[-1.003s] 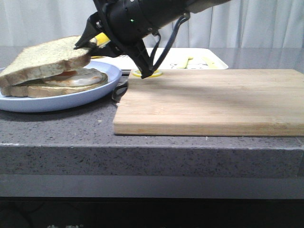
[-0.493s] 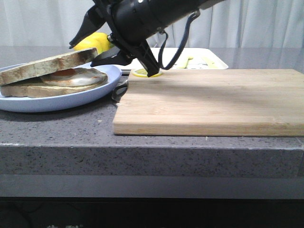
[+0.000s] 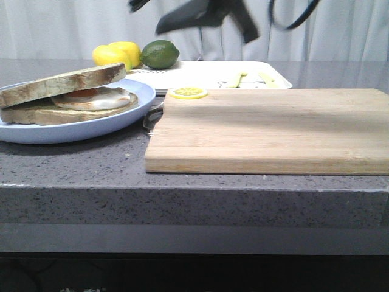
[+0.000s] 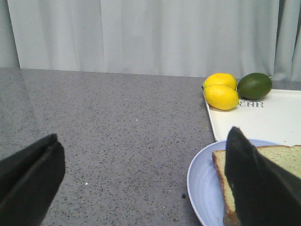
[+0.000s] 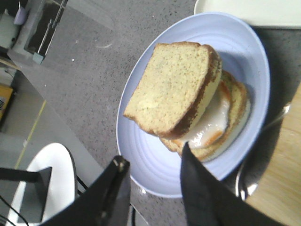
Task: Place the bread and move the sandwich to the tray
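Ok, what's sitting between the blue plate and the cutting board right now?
A metal utensil, a spoon by its bowl, lies in the gap between the plate and the cutting board. The right wrist view shows it best; the front view only glimpses it.

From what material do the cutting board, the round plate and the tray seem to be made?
Cutting board: wood, matte, with visible grain and joined strips. Light-blue plate: probably glazed ceramic or plastic, smooth with a soft sheen. Tray: likely white plastic or enamel, smooth, with printed letters; the look leaves it open.
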`<action>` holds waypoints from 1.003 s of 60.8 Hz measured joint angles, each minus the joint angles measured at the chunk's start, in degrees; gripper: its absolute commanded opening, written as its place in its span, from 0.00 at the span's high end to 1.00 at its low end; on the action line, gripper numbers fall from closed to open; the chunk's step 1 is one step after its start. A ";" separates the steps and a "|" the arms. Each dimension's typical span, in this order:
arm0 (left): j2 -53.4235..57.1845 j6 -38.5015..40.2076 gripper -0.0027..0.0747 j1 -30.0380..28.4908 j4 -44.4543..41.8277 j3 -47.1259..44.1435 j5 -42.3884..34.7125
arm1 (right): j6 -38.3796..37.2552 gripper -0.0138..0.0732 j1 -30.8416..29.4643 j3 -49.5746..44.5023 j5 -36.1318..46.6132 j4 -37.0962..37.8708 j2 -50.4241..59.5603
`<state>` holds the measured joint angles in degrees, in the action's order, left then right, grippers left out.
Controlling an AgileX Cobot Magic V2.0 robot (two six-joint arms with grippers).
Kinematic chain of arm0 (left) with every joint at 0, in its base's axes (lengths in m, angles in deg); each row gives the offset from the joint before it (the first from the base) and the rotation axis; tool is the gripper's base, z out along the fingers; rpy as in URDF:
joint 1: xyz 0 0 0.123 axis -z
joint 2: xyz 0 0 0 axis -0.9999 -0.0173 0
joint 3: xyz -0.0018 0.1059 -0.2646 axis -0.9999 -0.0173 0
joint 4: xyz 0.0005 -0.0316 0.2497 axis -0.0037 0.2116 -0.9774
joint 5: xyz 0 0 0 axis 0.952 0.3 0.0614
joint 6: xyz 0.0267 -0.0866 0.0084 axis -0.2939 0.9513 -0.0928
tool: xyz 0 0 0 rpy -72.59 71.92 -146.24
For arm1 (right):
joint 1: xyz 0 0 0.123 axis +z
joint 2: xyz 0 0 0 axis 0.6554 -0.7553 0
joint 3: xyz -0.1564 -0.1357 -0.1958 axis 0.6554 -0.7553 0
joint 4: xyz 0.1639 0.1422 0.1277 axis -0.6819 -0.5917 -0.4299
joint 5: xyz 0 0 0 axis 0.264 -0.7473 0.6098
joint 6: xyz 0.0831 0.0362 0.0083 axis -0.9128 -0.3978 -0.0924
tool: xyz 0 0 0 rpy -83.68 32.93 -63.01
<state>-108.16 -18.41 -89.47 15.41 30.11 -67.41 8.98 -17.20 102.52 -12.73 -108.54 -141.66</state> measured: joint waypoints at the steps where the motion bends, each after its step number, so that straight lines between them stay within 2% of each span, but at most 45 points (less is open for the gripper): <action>1: 0.00 0.00 0.10 0.00 0.00 0.00 0.00 | 0.00 0.69 -0.41 0.00 -1.14 1.42 0.58; 9: 0.00 0.00 0.10 0.00 0.00 0.00 0.00 | 0.00 0.93 -4.26 0.00 -9.23 10.87 5.01; 15: 0.00 0.00 0.10 0.00 0.00 0.00 0.00 | -0.86 0.91 -7.07 0.00 -14.02 17.88 7.71; 22: 0.00 0.00 0.10 0.00 0.00 0.00 0.00 | -5.87 0.91 -11.03 0.00 -16.19 28.69 11.06; 33: 0.00 0.00 0.10 0.00 0.00 0.00 0.00 | -22.09 0.91 -16.59 0.00 -18.24 52.23 17.17; 42: 0.00 0.00 0.10 0.00 0.00 0.00 0.00 | -31.48 0.91 -18.93 -1.50 -18.56 66.44 22.63; 49: 0.00 0.00 0.10 0.00 0.00 0.00 0.00 | -33.54 0.91 -18.93 -6.83 -13.50 69.04 30.22; 61: 0.00 0.00 0.10 0.00 0.00 0.00 0.00 | -33.93 0.91 -18.71 -21.65 -0.32 67.30 43.87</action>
<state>-108.16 -18.41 -89.47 15.41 30.11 -67.41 -24.94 -35.92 80.87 -13.05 -41.24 -97.79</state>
